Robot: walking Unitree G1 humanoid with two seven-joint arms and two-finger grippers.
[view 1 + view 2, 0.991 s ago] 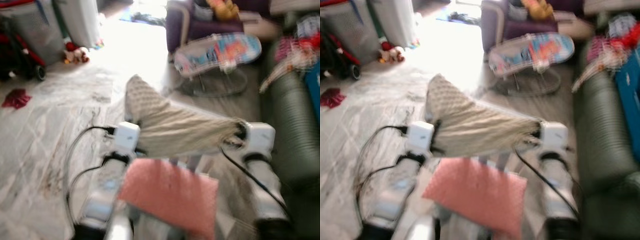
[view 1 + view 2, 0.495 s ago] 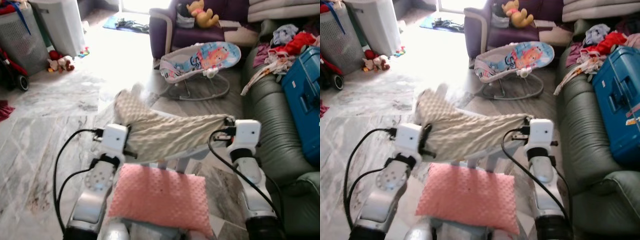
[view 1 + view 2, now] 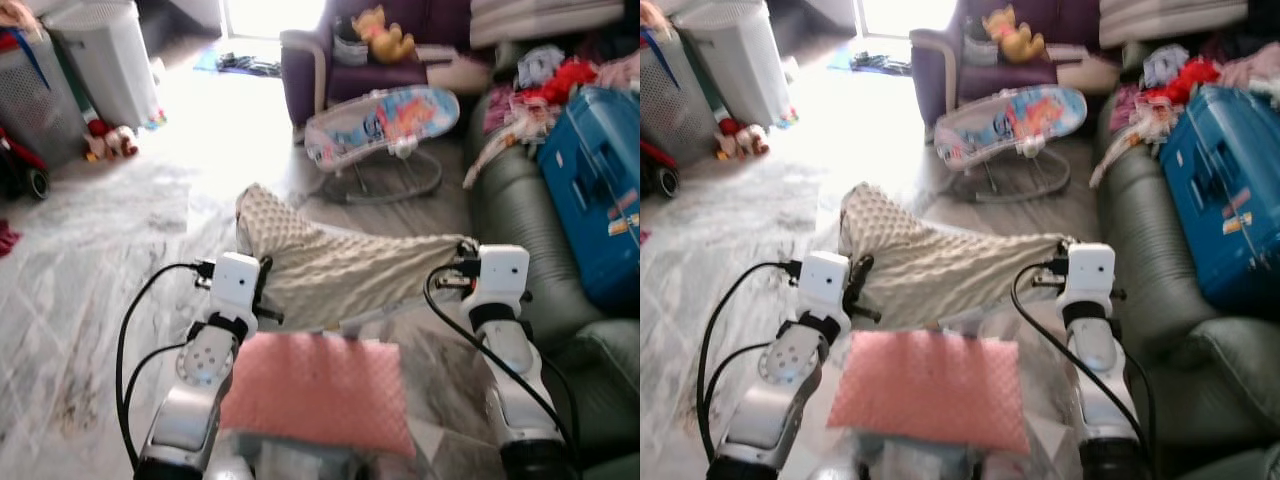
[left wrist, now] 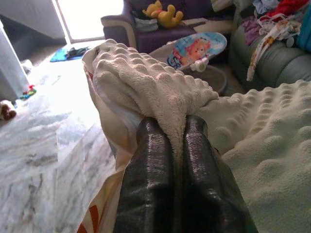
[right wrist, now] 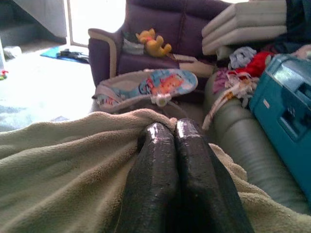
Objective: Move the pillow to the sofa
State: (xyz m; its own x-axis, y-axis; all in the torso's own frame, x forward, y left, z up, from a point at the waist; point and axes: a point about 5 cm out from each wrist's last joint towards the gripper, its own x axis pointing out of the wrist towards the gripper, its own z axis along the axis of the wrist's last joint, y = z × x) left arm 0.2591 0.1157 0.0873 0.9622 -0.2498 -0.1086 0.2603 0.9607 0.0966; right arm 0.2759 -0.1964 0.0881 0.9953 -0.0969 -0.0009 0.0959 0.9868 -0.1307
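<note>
A cream, bumpy pillow (image 3: 340, 270) hangs stretched between my two arms, above the marble floor. My left gripper (image 4: 176, 127) is shut on the pillow's left corner, with fabric bunched over its fingertips. My right gripper (image 5: 174, 128) is shut on the opposite edge. In the left eye view the left gripper (image 3: 262, 288) and right gripper (image 3: 462, 264) sit at either end of the pillow. The dark green sofa (image 3: 510, 210) runs along my right side, close to the right arm. A pink pillow (image 3: 315, 390) lies low in front of my body, under the cream one.
A blue suitcase (image 3: 600, 180) and loose clothes (image 3: 540, 85) lie on the sofa. A baby bouncer (image 3: 385, 115) stands ahead on the floor, before a purple armchair (image 3: 340, 60) with a yellow toy. A laundry basket (image 3: 40, 95) and a white bin (image 3: 100, 55) stand at the far left.
The whole picture has swung, bringing more of the blue suitcase into view on the right. Both grippers keep the same hold on the cream pillow.
</note>
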